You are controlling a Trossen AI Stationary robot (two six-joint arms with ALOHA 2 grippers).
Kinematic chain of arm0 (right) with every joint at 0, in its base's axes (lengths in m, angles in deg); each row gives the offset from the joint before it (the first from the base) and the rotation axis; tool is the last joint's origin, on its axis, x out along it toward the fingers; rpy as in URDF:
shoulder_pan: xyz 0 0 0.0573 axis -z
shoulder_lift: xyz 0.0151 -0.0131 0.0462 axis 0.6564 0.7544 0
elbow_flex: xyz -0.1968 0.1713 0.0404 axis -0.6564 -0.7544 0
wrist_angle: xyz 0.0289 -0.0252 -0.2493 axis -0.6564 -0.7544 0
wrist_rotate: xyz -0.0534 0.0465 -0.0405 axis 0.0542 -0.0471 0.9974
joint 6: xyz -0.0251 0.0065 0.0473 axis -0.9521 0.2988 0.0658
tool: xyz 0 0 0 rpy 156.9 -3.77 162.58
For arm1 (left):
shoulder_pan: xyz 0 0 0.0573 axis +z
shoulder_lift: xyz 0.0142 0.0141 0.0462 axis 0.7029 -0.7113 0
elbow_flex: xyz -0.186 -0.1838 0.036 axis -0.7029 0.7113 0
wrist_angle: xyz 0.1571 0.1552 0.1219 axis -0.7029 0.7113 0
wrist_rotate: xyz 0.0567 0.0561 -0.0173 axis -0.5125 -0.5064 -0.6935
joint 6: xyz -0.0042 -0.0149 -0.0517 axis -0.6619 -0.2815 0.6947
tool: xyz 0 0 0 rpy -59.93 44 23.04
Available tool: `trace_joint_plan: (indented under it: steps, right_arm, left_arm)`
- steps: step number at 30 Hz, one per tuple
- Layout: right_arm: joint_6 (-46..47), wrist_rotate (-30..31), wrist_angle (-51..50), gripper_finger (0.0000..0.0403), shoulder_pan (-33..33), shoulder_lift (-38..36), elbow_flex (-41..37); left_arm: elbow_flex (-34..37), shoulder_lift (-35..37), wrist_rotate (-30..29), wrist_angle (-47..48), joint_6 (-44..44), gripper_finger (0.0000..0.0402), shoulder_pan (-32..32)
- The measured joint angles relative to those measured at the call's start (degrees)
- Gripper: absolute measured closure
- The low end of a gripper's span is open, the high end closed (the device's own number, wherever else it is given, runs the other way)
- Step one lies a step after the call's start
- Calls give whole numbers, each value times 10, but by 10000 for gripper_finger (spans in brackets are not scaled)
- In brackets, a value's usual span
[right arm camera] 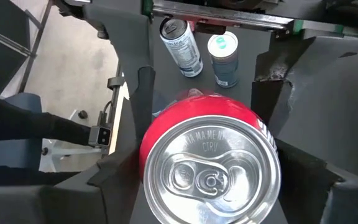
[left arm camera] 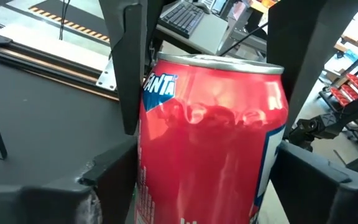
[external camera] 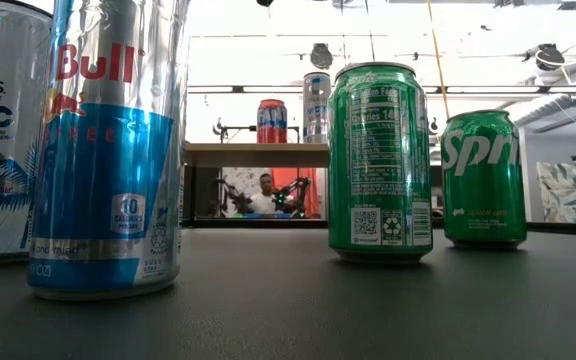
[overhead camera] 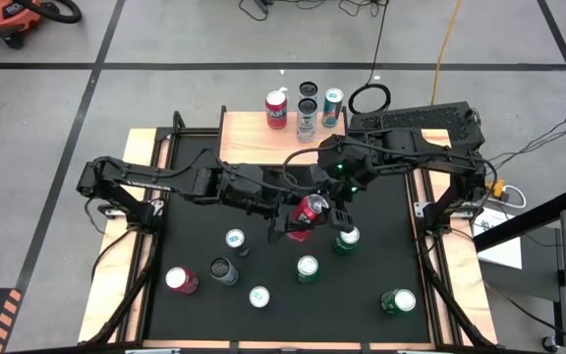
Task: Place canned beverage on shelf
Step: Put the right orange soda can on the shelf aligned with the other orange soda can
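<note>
A red Fanta can (overhead camera: 308, 214) hangs above the middle of the black table, between my two grippers. My left gripper (overhead camera: 288, 224) reaches it from the table's left and my right gripper (overhead camera: 340, 208) from the far right; both are shut on it. The left wrist view shows the can's side (left arm camera: 210, 143), the right wrist view its silver top (right arm camera: 211, 169). The shelf (overhead camera: 263, 143), a light-wood board on thin legs, stands at the table's far edge and carries four cans along its far side. My left gripper pinches the can's side wall (left arm camera: 157, 124) between its two fingers, coming nearly level from the table's left. The can is held tilted between them, clear of the table. Its wall is dented just below the rim (left arm camera: 216, 115). My right gripper pinches the can's upper side wall (right arm camera: 160, 127) between its two fingers, one on each side. It slants down from the table's far right side, looking onto the can's top. The can is lifted clear of the table.
Several cans stand on the near half of the table, among them green ones (overhead camera: 308, 267) (overhead camera: 347, 237) (overhead camera: 398, 301), a red one (overhead camera: 180, 280) and a dark one (overhead camera: 223, 270). On the shelf stand a red can (overhead camera: 276, 110), two silver cans with dark tops (overhead camera: 308, 108) and a teal can (overhead camera: 332, 106).
</note>
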Motion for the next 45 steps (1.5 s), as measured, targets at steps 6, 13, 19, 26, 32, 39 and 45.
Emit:
trace_joint_plan:
  steps: [6,13,19,26,32,39,45]
  right_arm:
    - [9,2,2,124,0,0,0]
    - [33,19,-3,95,0,0,0]
    - [54,24,-21,48,4,0,0]
    - [87,-10,-30,26,12,-16,0]
    - [110,-55,-37,26,12,-39,0]
    - [120,-14,-53,26,10,-92,1]
    - [144,91,-56,26,-17,-131,1]
  left_arm:
    - [0,0,0,0,2,112,0]
    - [0,1,-3,0,4,114,0]
    - [0,0,-2,0,9,116,0]
    - [0,1,17,-10,9,116,0]
    - [0,4,22,-39,9,116,2]
    - [0,12,25,-119,24,117,14]
    - [0,40,13,-172,25,117,32]
